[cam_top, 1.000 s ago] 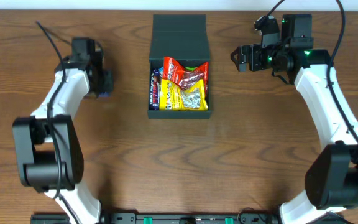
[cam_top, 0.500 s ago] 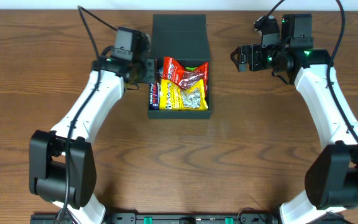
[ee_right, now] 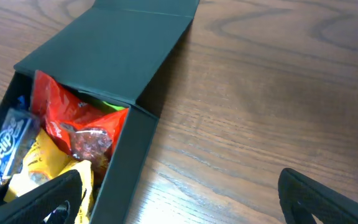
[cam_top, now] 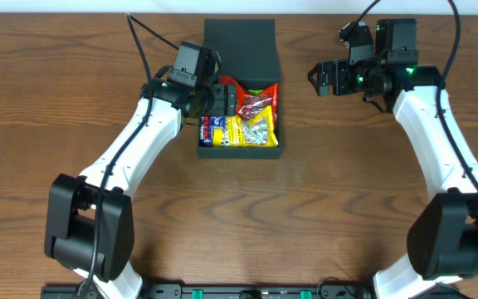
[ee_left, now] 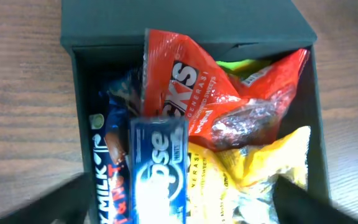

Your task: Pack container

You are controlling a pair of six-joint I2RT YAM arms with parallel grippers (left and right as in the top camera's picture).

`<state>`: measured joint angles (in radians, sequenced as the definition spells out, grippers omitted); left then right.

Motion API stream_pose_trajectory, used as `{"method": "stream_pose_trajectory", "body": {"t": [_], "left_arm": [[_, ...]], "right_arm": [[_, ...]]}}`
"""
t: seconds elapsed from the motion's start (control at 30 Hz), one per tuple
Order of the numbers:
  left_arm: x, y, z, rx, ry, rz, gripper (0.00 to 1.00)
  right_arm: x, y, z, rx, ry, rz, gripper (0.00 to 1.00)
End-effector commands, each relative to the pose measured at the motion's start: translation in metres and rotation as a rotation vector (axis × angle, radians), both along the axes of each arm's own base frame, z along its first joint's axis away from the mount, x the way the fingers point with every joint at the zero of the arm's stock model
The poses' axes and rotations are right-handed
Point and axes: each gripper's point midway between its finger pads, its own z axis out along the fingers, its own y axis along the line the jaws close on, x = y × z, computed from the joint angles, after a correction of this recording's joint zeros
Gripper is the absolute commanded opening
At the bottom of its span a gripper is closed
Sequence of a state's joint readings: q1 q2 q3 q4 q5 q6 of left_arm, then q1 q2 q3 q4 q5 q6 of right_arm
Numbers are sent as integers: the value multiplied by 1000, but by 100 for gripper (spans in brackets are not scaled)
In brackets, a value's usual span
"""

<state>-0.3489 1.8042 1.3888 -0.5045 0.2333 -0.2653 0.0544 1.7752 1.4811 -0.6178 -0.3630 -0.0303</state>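
Observation:
The dark teal container [cam_top: 239, 153] stands at the table's middle back, its flap lid [cam_top: 239, 46] folded open behind it. Inside lie a red packet [ee_left: 191, 93], a yellow bag [ee_left: 260, 162], a Dairy Milk Fruit & Nut bar [ee_left: 110, 174] and a blurred blue gum packet [ee_left: 159, 168]. My left gripper [cam_top: 225, 100] hovers over the box's left half. It is open, and its fingers [ee_left: 61, 202] stand far to either side of the blue packet without touching it. My right gripper [cam_top: 314, 80] hangs open to the right of the box above bare wood, with nothing between its fingertips [ee_right: 328, 199].
Brown wooden table [cam_top: 347, 208] all around the box. In the right wrist view the box's right wall [ee_right: 129, 162] sits just left of the gripper [ee_right: 185, 205]. Both arm bases stand at the front corners.
My left arm swung in from the left side of the table to above the box. Its jaws went from shut on the blue packet to open, and the packet now lies free in the box. The right arm stayed still.

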Motion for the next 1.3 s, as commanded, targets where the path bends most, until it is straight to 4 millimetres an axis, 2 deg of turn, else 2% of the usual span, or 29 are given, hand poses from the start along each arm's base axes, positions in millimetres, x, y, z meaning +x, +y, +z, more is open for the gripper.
{"method": "stream_pose_trajectory", "body": {"t": [0.0, 0.2, 0.3, 0.33, 0.37, 0.43, 0.47, 0.5, 0.53, 0.6, 0.73, 0.8, 0.87, 0.93, 1.07, 1.27], "left_arm": [[4, -1, 7, -10, -25, -3, 95], [16, -3, 15, 44, -128, -103, 95], [28, 4, 20, 78, -181, -69, 96], [31, 8, 21, 93, -195, -52, 100], [36, 15, 22, 112, -208, -29, 89], [43, 27, 24, 132, -224, 7, 73], [47, 34, 25, 134, -232, 25, 61], [51, 42, 27, 132, -241, 44, 38], [55, 48, 29, 128, -248, 63, 28], [65, 63, 34, 114, -271, 106, 6], [86, 92, 50, 41, -337, 173, 6], [92, 108, 52, 19, -342, 229, 6], [97, 123, 49, -14, -330, 288, 6], [102, 134, 37, -74, -292, 325, 6], [117, 133, 7, -179, -196, 334, 6], [145, 119, -34, -226, -24, 308, 5]], "right_arm": [[1, -2, 12, 1, -29, 6, 99], [-1, 7, 14, 26, -28, 31, 99], [-2, 9, 14, 26, -28, 35, 99], [-2, 9, 14, 26, -28, 35, 99], [-2, 8, 14, 25, -28, 35, 95], [-1, 8, 14, 21, -31, 31, 74], [0, 7, 14, 20, -33, 30, 50], [1, 7, 15, 21, -39, 30, 31], [2, 8, 15, 21, -44, 31, 19], [6, 8, 15, 22, -56, 30, 2], [22, 6, 7, 87, -34, -79, 2], [29, 6, -3, 126, -9, -125, 1], [35, 8, -18, 166, 34, -174, 2], [40, 18, -41, 209, 84, -173, 2], [49, 33, -73, 297, 155, -195, 2], [67, 45, -84, 394, 144, -216, 2]]}}
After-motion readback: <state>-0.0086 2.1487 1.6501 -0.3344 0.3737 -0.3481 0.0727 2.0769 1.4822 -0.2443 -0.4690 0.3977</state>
